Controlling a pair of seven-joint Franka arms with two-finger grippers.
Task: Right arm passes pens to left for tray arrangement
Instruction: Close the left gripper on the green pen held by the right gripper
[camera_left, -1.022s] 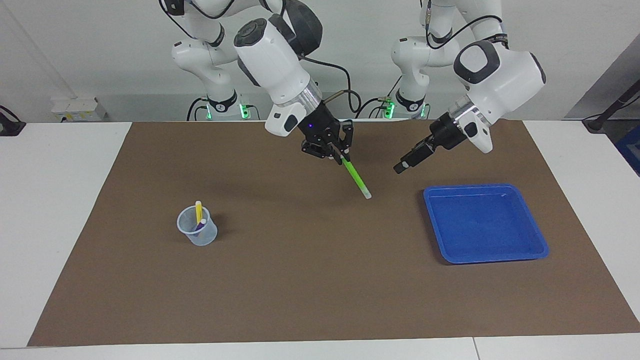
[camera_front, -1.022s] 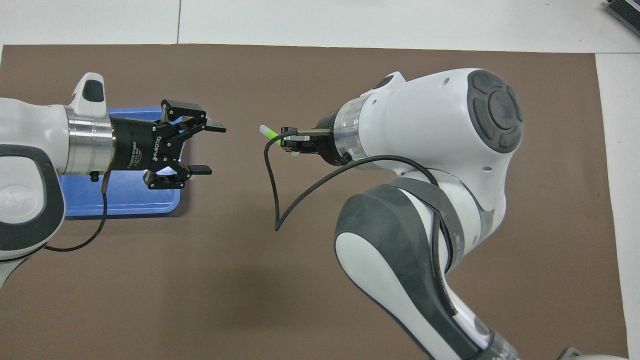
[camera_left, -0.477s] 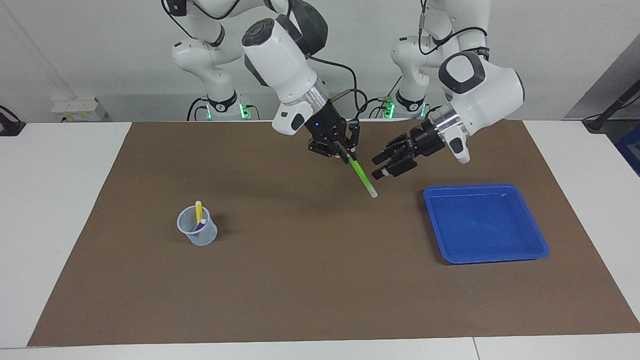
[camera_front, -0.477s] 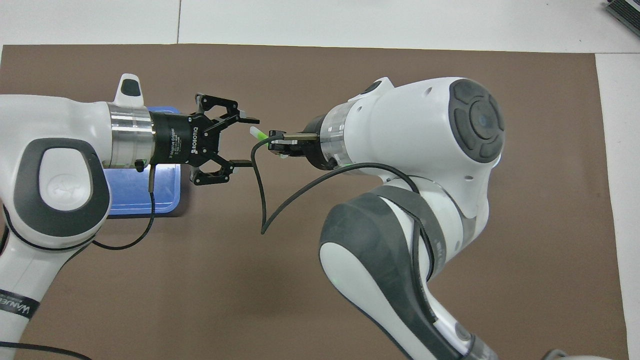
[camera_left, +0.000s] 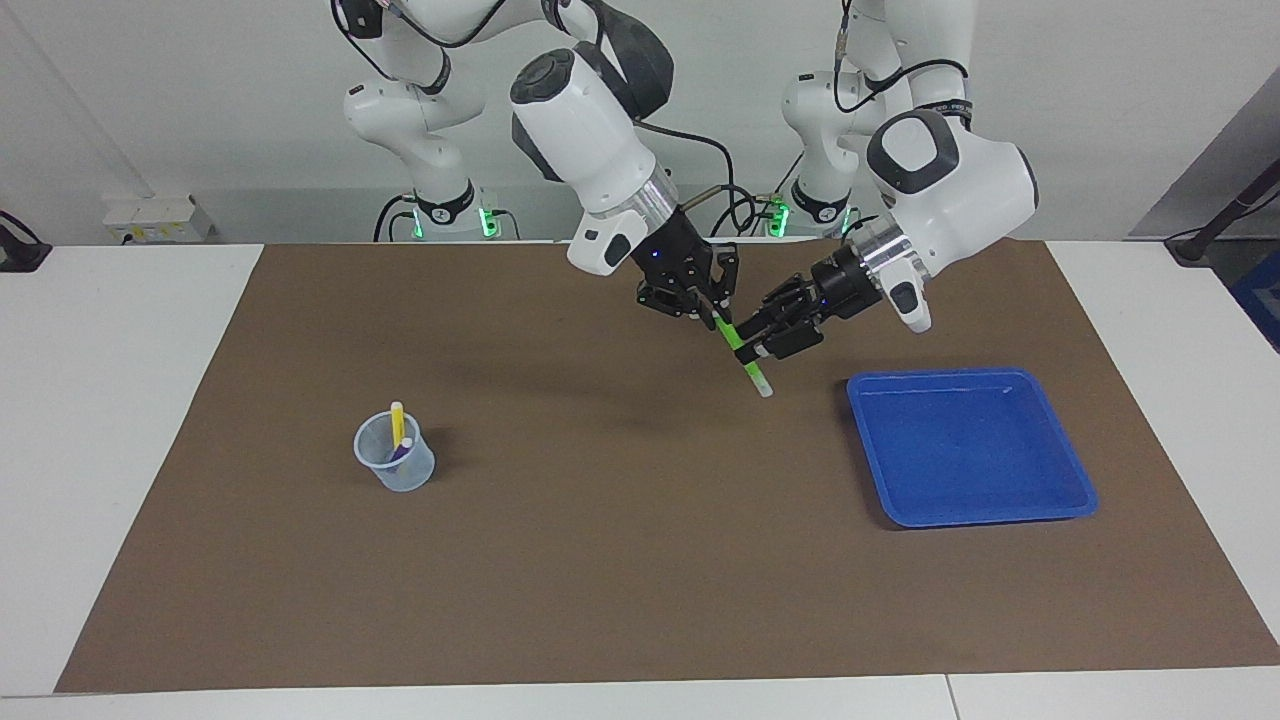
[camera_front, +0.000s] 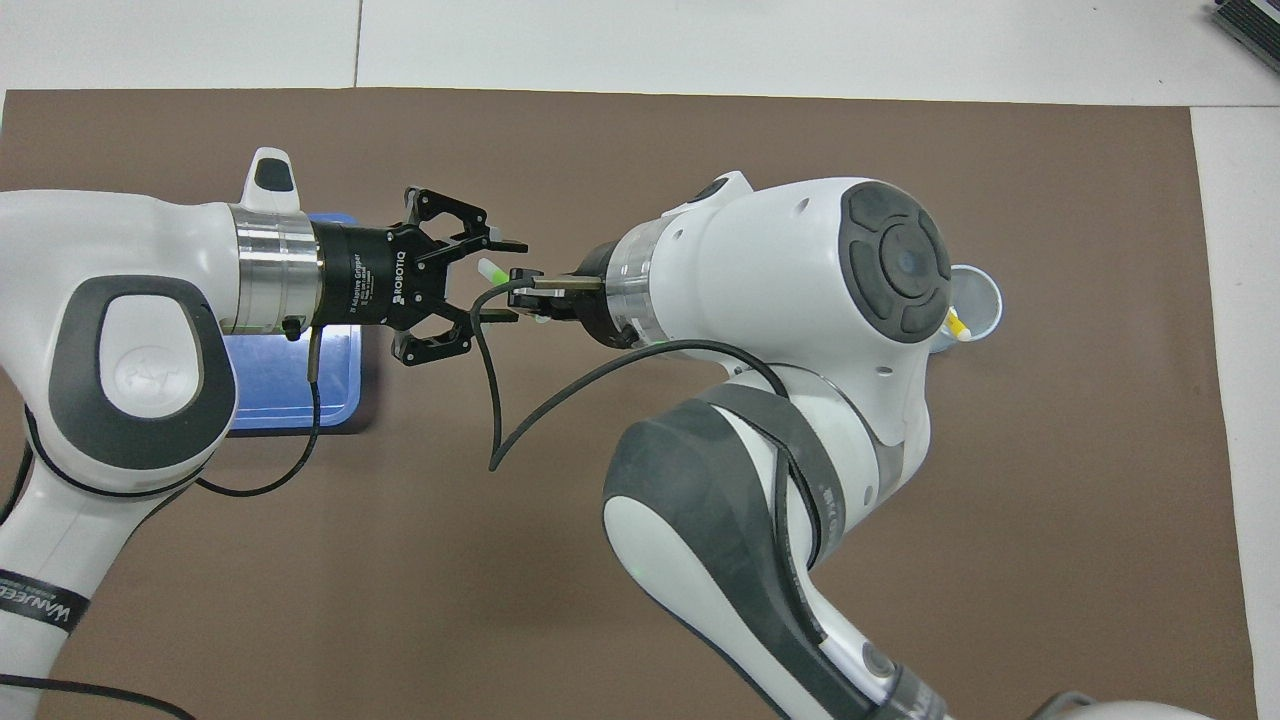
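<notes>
Green pen is up in the air over the brown mat, mid-desk, between the two arms. Long axis tilted: upper end pinched in the right claw, pale tip hanging toward 5 o'clock in the facing view. In the overhead view only a short green stub shows, sticking out of the right claw toward 10 o'clock.

Right claw: clamped on the pen's upper end, wrist angled down from the right arm's end of the desk.

Left claw: comes in from the pen's 2 o'clock side in the facing view and sits at mid-shaft, just below the right claw. Fingers straddle the pen, partly open, gap looks wide; can't tell if they touch the shaft. Left forearm slopes steeply down, wrist pointing at the right claw, so the two are nearly nose to nose.

Judgement: handover is at the grab stage. It turns on the left claw closing square across the shaft before the right lets go; the tilt could let the pen swing.

Blue tray is empty at the left arm's end of the desk, at about 4 o'clock from the pen tip in the facing view. Yellow pen and purple pen stand in the clear cup at the right arm's end, well apart.
</notes>
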